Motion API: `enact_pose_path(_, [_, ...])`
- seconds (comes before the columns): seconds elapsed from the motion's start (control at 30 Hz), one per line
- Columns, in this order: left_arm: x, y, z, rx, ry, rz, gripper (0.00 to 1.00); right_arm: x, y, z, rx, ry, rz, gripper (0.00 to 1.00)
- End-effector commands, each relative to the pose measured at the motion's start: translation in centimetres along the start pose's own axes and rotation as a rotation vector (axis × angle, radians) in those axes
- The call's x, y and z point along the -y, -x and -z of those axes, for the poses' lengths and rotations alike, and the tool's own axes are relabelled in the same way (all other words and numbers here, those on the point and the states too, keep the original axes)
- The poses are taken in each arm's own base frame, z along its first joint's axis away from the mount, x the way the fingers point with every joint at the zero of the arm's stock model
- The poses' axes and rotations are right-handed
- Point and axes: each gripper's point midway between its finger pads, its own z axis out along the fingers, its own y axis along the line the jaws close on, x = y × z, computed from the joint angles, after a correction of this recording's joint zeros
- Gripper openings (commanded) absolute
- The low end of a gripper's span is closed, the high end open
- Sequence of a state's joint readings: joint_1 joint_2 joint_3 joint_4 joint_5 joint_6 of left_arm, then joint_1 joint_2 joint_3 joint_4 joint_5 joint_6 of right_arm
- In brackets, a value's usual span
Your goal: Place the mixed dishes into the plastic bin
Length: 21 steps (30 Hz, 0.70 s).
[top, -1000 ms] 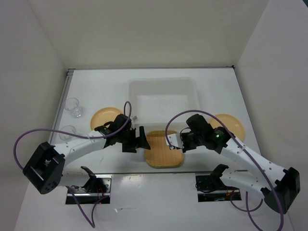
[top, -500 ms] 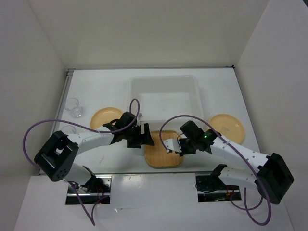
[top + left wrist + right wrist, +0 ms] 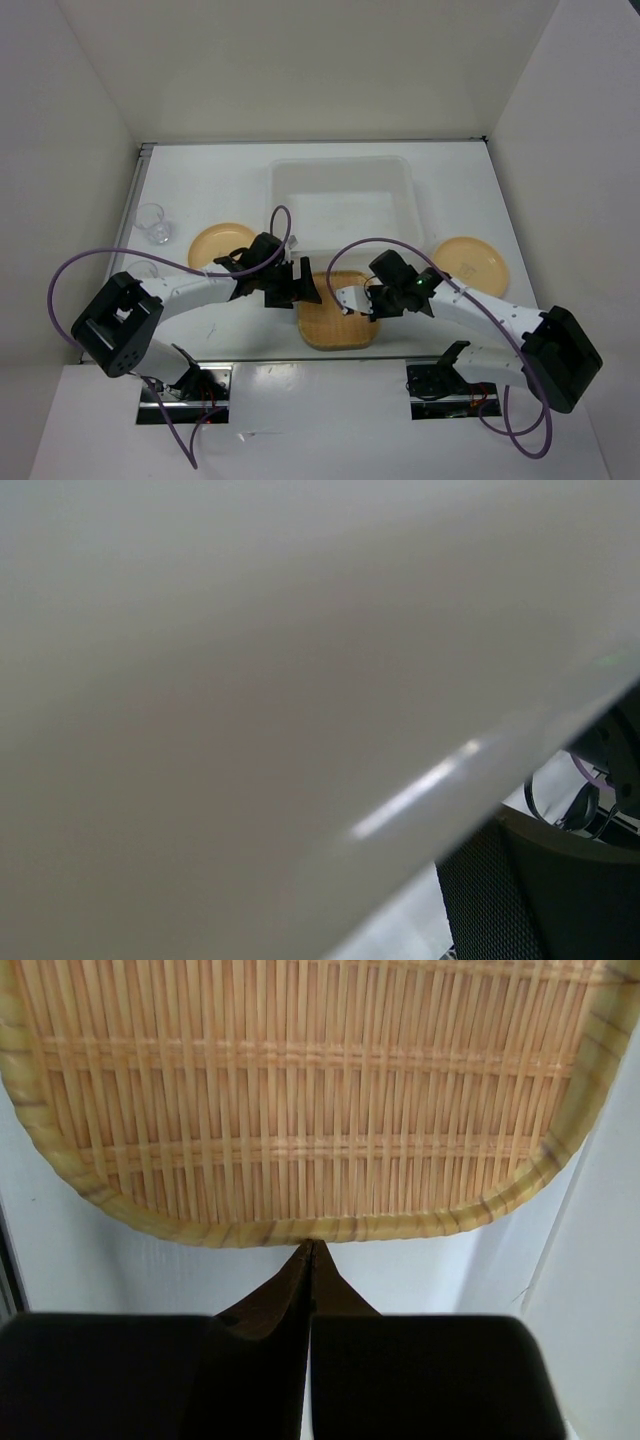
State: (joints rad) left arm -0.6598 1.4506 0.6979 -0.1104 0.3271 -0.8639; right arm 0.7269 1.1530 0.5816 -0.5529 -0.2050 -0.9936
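Note:
The square tan woven tray lies on the table in front of the translucent plastic bin. One yellow-tan plate lies left of the bin and another lies to its right. Two clear cups stand at the far left. My left gripper is at the tray's left edge, its fingers apart. My right gripper is shut, and in the right wrist view its tips touch the tray's rim. The left wrist view shows mostly a blurred pale surface.
White walls enclose the table on three sides. The bin's pale wall shows at the right of the right wrist view. Purple cables loop over both arms.
My left gripper is still at the tray's left edge. My right gripper has moved down, onto the tray's right rim. The dishes have not moved.

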Motion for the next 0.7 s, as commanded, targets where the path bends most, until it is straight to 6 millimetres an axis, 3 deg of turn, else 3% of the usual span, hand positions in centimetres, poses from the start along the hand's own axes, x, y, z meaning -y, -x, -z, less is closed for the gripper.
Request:
enact_pose_path(0.0, [-0.8,-2.2,0.1,-0.078,0.022,0.05,1.0,0.8,0.7,-0.5,0.014,-0.012,0.022,0.0])
enact_pose_path(0.3, [0.3,-3.6,-0.1,-0.11,-0.001,0.017,1.0,1.2,1.0,-0.8,0.007,-0.002,0.001,0.0])
enact_pose_path(0.57, [0.3,-3.6,-0.1,-0.11,-0.001,0.017,1.0,3.8,5.1,1.5,0.113,-0.031,-0.054,0.0])
enact_pose_path(0.67, [0.2,-3.5,-0.3,-0.11,-0.001,0.017,1.0,3.8,5.1,1.5,0.113,-0.031,-0.054,0.0])
